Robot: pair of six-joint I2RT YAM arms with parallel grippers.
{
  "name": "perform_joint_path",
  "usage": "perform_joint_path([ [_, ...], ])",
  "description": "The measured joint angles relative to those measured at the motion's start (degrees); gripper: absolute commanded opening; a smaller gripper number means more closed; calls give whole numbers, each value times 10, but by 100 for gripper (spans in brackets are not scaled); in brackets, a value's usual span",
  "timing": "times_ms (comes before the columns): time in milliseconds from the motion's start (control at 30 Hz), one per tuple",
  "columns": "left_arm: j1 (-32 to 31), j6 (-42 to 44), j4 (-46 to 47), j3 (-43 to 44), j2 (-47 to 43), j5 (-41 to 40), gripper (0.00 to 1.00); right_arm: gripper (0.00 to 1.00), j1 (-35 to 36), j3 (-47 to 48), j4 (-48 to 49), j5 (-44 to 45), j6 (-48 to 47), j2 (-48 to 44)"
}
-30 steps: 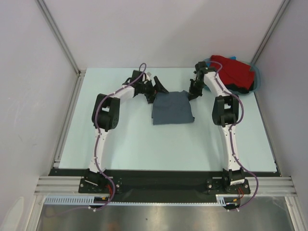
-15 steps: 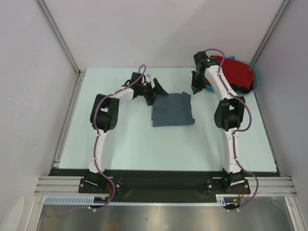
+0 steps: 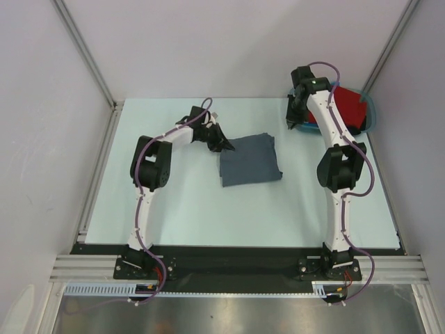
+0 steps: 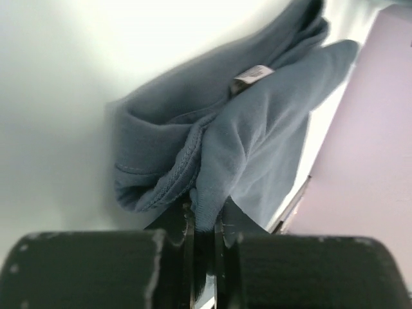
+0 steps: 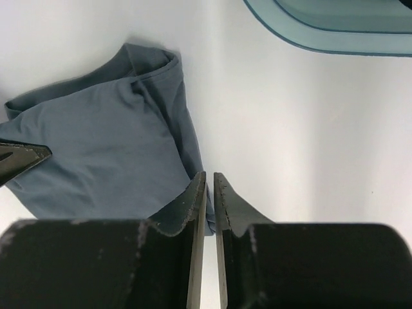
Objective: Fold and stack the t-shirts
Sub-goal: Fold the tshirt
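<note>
**Op:** Where's the grey t-shirt (image 3: 250,160)?

**Eng:** Middle of the bench (image 3: 174,202), a little toward the far side. It's plain slate grey, folded into a rough rectangle and lying flat except at its far-left corner.

**Op:** What's at that corner?

**Eng:** Your left gripper (image 4: 205,219). Its fingers are clamped on a pinched fold of the cloth. A stitched hem is bunched just left of the pinch. There's a small label (image 4: 251,74) further along the fold.

**Op:** And the right side?

**Eng:** Your right gripper (image 5: 208,179) hangs above the bench, between the shirt's far-right corner and the teal tub (image 5: 309,37). The fingers are all but together, with only a thin slit and nothing in it. It touches neither the shirt nor the tub.

**Op:** Any other shirts?

**Eng:** The red t-shirt (image 3: 351,106) is heaped in the tub at the far-right corner of the bench, well apart from the grey one. I can't tell what lies under it.

**Op:** Anything in the way?

**Eng:** In the top view your right arm crosses the tub's left rim and hides part of the red cloth. Your left arm reaches the grey shirt from the left, low along the bench. In the right wrist view a dark tip pokes in at the left edge, over the grey cloth. It's the tip of your left gripper.
</note>
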Motion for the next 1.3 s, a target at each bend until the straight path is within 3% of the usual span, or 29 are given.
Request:
perform_joint_path([
  [533,72,85,-80,-100,-84,-41,0,17,-2,-27,0,-43,0,0],
  [567,75,89,-82,-105,-89,-46,5,18,-2,-28,0,-50,0,0],
  [600,77,90,-83,-111,-96,-50,21,20,-2,-28,1,-58,0,0],
  [633,78,92,-85,-116,-102,-52,91,22,-1,-31,1,-66,0,0],
  [667,78,96,-86,-118,-107,-55,100,23,-1,-33,2,-75,0,0],
  [700,79,95,-86,-118,-111,-56,100,28,0,-36,2,-86,-1,0],
  [833,78,91,-80,-117,-120,-58,100,31,3,-43,2,-123,-3,9],
  [1033,78,88,-98,-95,-131,-112,100,30,7,-43,8,-172,-4,41],
  [1300,78,78,-184,-105,-230,-200,100,29,20,-43,9,-202,-3,106],
])
